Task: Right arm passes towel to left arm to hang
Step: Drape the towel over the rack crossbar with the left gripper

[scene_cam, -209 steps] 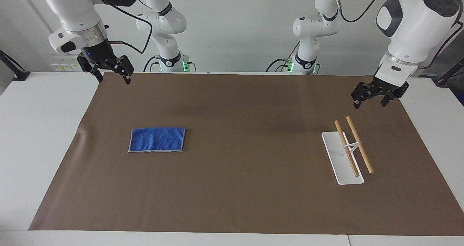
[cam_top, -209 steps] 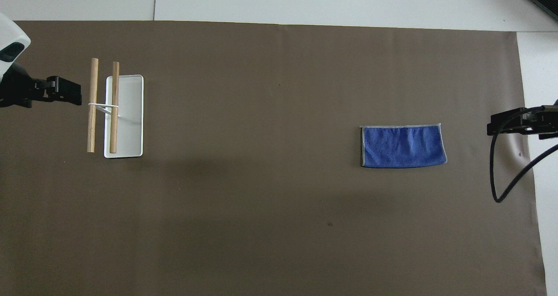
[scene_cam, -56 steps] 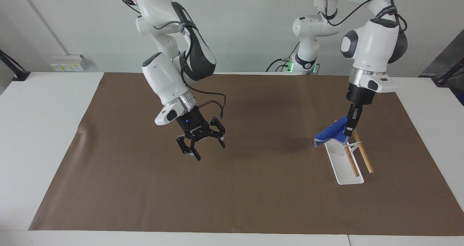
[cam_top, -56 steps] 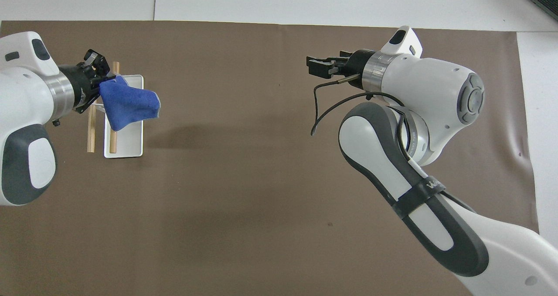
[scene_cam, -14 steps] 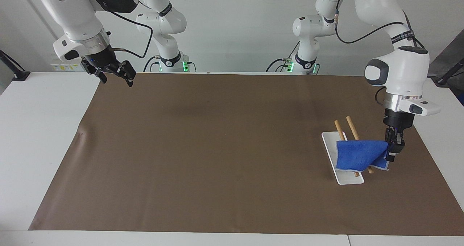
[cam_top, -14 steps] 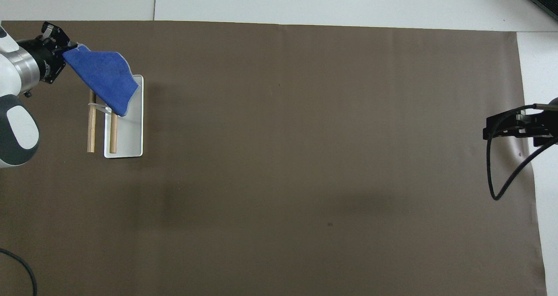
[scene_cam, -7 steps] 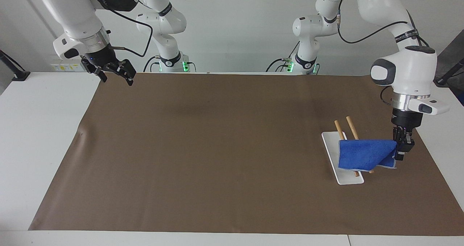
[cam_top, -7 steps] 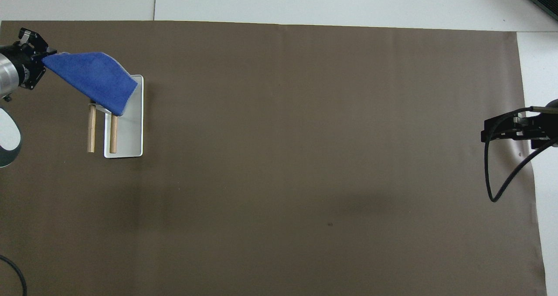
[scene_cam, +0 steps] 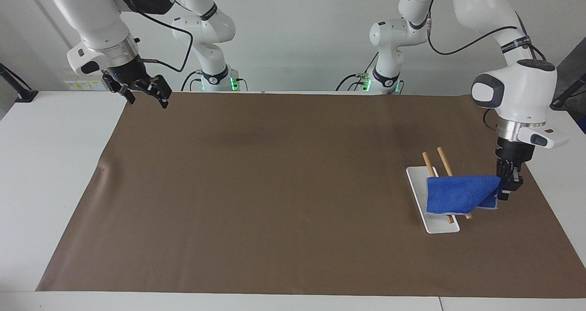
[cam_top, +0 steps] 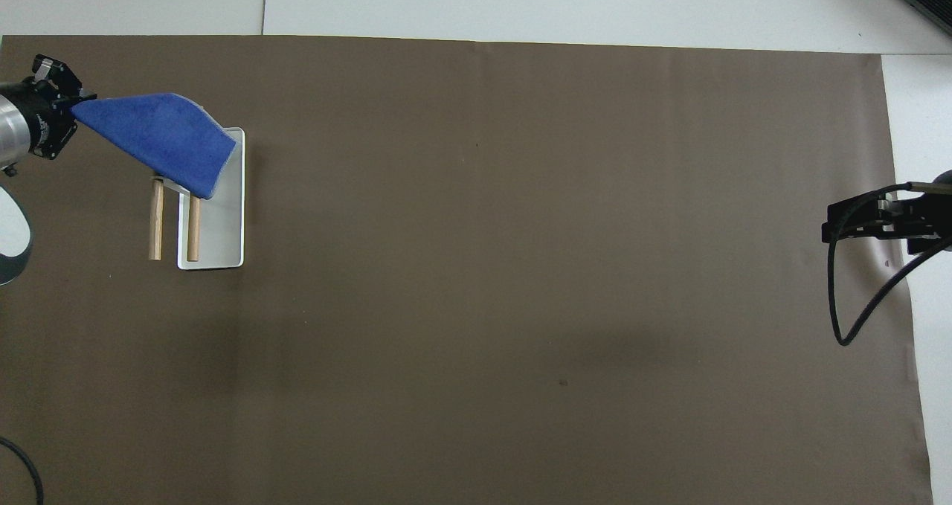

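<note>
My right claw [scene_cam: 145,92] waits with fingers spread wide over the brown mat's [scene_cam: 274,187] corner at the right arm's end of the bench. My left claw [scene_cam: 506,185] pinches the blue towel's [scene_cam: 460,194] corner; the cloth drapes over the wooden rack [scene_cam: 435,164].

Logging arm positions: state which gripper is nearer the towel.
Left. The left gripper grips the towel at the rack; the right gripper waits at the mat's other end.

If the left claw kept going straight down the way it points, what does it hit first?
Most likely the brown paper table cover beside the white rack base; the left claw holds the blue fuzzy towel draped over the wooden bars.
</note>
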### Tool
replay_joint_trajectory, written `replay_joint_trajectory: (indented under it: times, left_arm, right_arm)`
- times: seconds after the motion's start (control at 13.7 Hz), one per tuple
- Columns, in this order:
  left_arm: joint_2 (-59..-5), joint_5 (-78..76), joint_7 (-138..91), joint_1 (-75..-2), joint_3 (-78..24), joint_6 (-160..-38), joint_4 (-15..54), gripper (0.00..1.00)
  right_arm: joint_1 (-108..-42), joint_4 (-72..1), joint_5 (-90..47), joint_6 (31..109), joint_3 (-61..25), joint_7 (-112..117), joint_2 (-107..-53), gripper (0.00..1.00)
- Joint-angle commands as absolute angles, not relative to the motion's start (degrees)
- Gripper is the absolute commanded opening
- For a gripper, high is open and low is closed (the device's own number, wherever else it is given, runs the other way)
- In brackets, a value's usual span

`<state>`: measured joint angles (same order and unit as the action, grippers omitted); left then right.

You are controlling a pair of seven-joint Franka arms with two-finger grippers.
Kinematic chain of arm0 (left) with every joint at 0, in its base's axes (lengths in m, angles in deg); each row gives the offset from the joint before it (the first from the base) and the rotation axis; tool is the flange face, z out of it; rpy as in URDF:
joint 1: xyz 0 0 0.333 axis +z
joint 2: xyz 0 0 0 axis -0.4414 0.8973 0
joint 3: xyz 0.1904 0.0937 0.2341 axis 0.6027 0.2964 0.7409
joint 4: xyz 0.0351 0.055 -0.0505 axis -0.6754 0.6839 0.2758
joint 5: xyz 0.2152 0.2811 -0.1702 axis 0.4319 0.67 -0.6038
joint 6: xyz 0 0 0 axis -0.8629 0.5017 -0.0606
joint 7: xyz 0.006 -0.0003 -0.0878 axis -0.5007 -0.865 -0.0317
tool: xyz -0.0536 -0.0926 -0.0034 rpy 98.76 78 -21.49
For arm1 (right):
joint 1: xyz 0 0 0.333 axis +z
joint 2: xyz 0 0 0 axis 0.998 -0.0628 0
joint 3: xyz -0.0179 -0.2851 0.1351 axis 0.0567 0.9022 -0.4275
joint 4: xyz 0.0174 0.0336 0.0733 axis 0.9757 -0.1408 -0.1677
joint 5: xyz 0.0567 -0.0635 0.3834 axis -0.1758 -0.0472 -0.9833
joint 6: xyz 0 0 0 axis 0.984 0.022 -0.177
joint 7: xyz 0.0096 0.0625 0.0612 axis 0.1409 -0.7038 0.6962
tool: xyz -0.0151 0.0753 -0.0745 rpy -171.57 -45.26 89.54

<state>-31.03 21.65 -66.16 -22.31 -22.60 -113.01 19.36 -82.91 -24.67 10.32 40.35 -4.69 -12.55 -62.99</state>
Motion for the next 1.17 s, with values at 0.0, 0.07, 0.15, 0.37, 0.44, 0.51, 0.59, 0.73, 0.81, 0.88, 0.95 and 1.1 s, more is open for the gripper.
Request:
replay_joint_trajectory:
  times: [0.0, 0.07, 0.15, 0.37, 0.44, 0.51, 0.59, 0.73, 0.81, 0.88, 0.95, 1.1]
  left_arm:
    - [-32.44, 21.43, -64.91, -22.32, -21.70, -110.81, 20.09, 0.12]
    - [-32.44, 21.43, -64.91, -22.32, -21.52, -110.81, 20.09, 0.31]
    - [-32.44, 21.43, -64.91, -22.32, -21.26, -110.73, 20.09, 0.42]
    - [-32.44, 21.43, -64.91, -22.32, -21.08, -110.72, 20.17, 0.81]
    - [-32.52, 21.43, -64.91, -22.32, -21.08, -110.64, 20.17, 0.90]
    - [-32.53, 21.43, -64.91, -22.32, -21.08, -110.11, 20.17, 0.94]
    - [-32.61, 21.52, -64.91, -22.32, -21.08, -109.94, 20.17, 0.98]
    - [-32.61, 21.52, -64.91, -22.32, -21.08, -109.85, 20.17, 0.98]
    - [-32.61, 21.52, -64.91, -22.32, -21.08, -109.85, 20.17, 0.98]
    - [-32.61, 21.52, -64.82, -22.32, -21.08, -109.76, 20.17, 0.98]
    - [-32.61, 21.52, -64.73, -22.32, -21.08, -109.32, 20.17, 0.98]
    - [-33.05, 21.70, -59.14, -22.50, -21.17, -105.74, 20.00, 0.98]
  right_arm:
    - [-83.24, -26.15, 9.19, 40.96, -4.80, -11.46, -61.70, 1.00]
    - [-83.24, -26.15, 9.19, 40.96, -4.80, -11.46, -61.70, 1.00]
    - [-83.24, -26.15, 9.19, 40.96, -4.80, -11.46, -61.70, 1.00]
    - [-83.24, -26.15, 9.19, 40.96, -4.80, -11.46, -61.70, 1.00]
    - [-83.24, -26.15, 9.19, 40.96, -4.80, -11.46, -61.70, 1.00]
    - [-83.24, -26.15, 9.19, 40.96, -4.80, -11.46, -61.70, 1.00]
    - [-83.24, -26.15, 9.19, 40.96, -4.80, -11.46, -61.70, 1.00]
    - [-83.24, -26.15, 9.19, 40.96, -4.80, -11.46, -61.70, 1.00]
    - [-83.24, -26.15, 9.19, 40.96, -4.80, -11.46, -61.70, 1.00]
    - [-83.24, -26.15, 9.19, 40.96, -4.80, -11.46, -61.70, 1.00]
    - [-83.24, -26.15, 9.19, 40.96, -4.80, -11.46, -61.70, 1.00]
    - [-83.24, -26.15, 9.19, 40.96, -4.80, -11.46, -61.70, 1.00]
